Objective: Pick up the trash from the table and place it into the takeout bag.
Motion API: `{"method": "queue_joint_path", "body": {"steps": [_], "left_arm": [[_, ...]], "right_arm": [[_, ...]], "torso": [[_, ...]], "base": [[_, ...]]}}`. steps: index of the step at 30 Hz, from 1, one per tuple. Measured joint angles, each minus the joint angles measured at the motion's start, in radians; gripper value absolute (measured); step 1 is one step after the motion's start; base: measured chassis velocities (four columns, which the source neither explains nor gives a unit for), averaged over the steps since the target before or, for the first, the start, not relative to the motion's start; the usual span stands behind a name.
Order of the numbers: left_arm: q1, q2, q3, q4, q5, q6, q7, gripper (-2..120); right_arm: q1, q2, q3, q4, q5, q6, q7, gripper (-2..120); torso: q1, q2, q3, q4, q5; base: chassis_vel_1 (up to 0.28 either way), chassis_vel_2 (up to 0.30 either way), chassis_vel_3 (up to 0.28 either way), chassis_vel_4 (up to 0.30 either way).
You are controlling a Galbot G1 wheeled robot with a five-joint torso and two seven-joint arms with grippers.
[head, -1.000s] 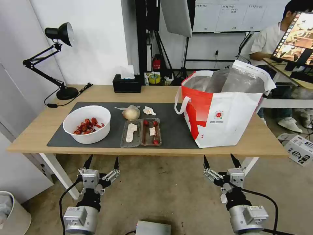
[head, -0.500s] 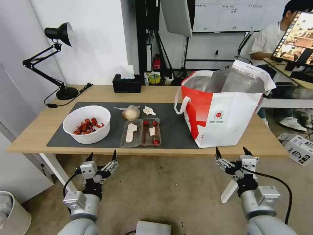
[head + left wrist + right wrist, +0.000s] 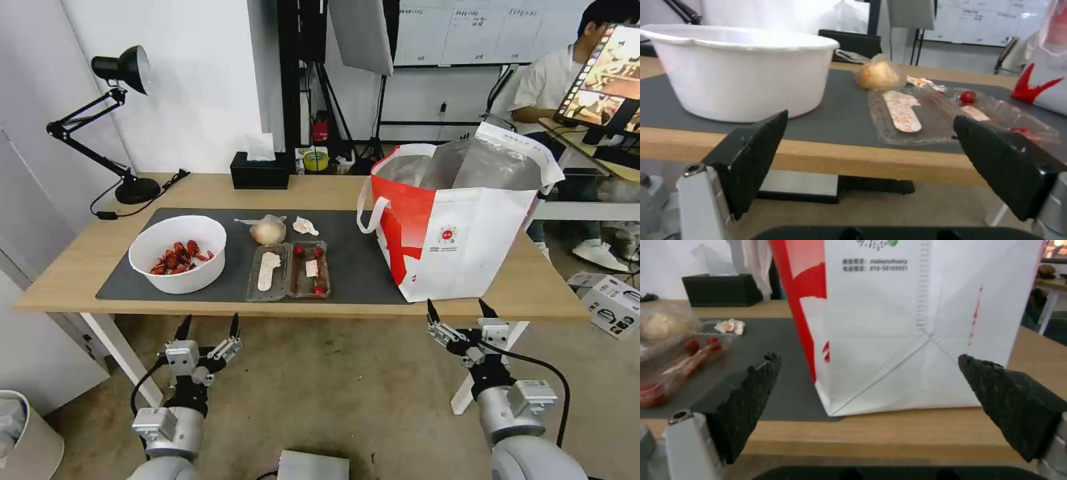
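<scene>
Lying at centre frame on the dark mat point(image 3: 360, 267) of the table point(image 3: 320, 190), the clamshell tray point(image 3: 288, 270) ran its long axis left to right, hinged halves side by side. The white bowl point(image 3: 179, 253) sat to its left, the knotted bag point(image 3: 268, 231) and tissue point(image 3: 305, 226) just above, and the takeout bag point(image 3: 460, 220) stood open-mouthed at centre right. Nothing was yet collected; the task was judged at its approach step. The left gripper point(image 3: 207, 327) and right gripper point(image 3: 459, 310) hung in front of the table edge, higher than the tabletop, both spread wide and empty. The next move would call for a reach forward over the tabletop.
</scene>
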Motion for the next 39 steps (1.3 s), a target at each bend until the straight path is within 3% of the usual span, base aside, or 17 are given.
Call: {"method": "queue_joint_path", "body": {"steps": [6,10,13,14,16,17,19,20,22,32,39], "left_arm": [[0.005,0.004,0.01,-0.004,-0.015,0.002,0.004,100],[0.019,0.011,0.048,-0.044,-0.088,0.051,-0.015,100],[0.016,0.02,0.121,-0.12,-0.248,0.198,-0.106,100],[0.016,0.02,0.121,-0.12,-0.248,0.198,-0.106,100],[-0.008,0.027,0.16,-0.151,-0.361,0.289,-0.168,100],[-0.008,0.027,0.16,-0.151,-0.361,0.289,-0.168,100],[-0.044,0.033,0.189,-0.169,-0.504,0.373,-0.244,100],[-0.044,0.033,0.189,-0.169,-0.504,0.373,-0.244,100],[-0.066,0.034,0.196,-0.171,-0.611,0.412,-0.29,100],[-0.111,0.012,0.144,-0.193,-0.939,0.465,-0.384,100],[-0.17,0.009,0.138,-0.168,-1.071,0.475,-0.426,100]], "right_arm": [[0.001,0.004,-0.007,-0.008,-0.003,0.002,-0.001,100],[0.002,0.004,-0.008,-0.008,-0.004,0.003,-0.001,100],[0.001,0.002,-0.007,-0.008,-0.005,0.006,-0.001,100],[0.001,0.002,-0.007,-0.008,-0.005,0.006,-0.001,100],[0.0,0.002,-0.007,-0.008,-0.006,0.007,-0.001,100],[0.0,0.002,-0.007,-0.008,-0.006,0.007,-0.001,100],[0.0,0.002,-0.007,-0.007,-0.007,0.008,-0.001,100],[0.0,0.002,-0.007,-0.007,-0.007,0.008,-0.001,100],[-0.001,0.001,-0.01,-0.006,-0.008,0.008,-0.001,100],[0.034,-0.027,-0.056,-0.022,-0.008,0.002,-0.002,100],[0.037,-0.034,-0.073,-0.024,-0.008,-0.002,-0.002,100]], "torso": [[0.0,0.0,0.0,0.0,0.0],[0.0,0.0,0.0,0.0,0.0001],[0.0,0.0,0.0,0.0,0.0002],[0.0,0.0,0.0,0.0,0.0002],[0.0,0.0,0.0,-0.0001,0.0002],[0.0,0.0,0.0,-0.0001,0.0002],[0.0,0.0,0.0,-0.0001,0.0001],[0.0,0.0,0.0,-0.0001,0.0001],[0.0,0.0,0.0,-0.0001,0.0002],[0.0,0.0,0.0,-0.0001,0.0001],[0.0,0.0,0.0,-0.0001,0.0002]], "base": [[0.0,0.0,0.0,0.0],[0.0,0.0,0.0,0.0],[0.0,0.0,0.0,0.0],[0.0,0.0,0.0,0.0],[0.0,0.0,0.0,0.0],[0.0,0.0,0.0,0.0],[0.0,0.0,0.0,0.0],[0.0,0.0,0.0,0.0],[0.0,0.0,0.0,0.0],[0.0,0.0,0.0,0.0],[0.0,0.0,0.0,0.0]]}}
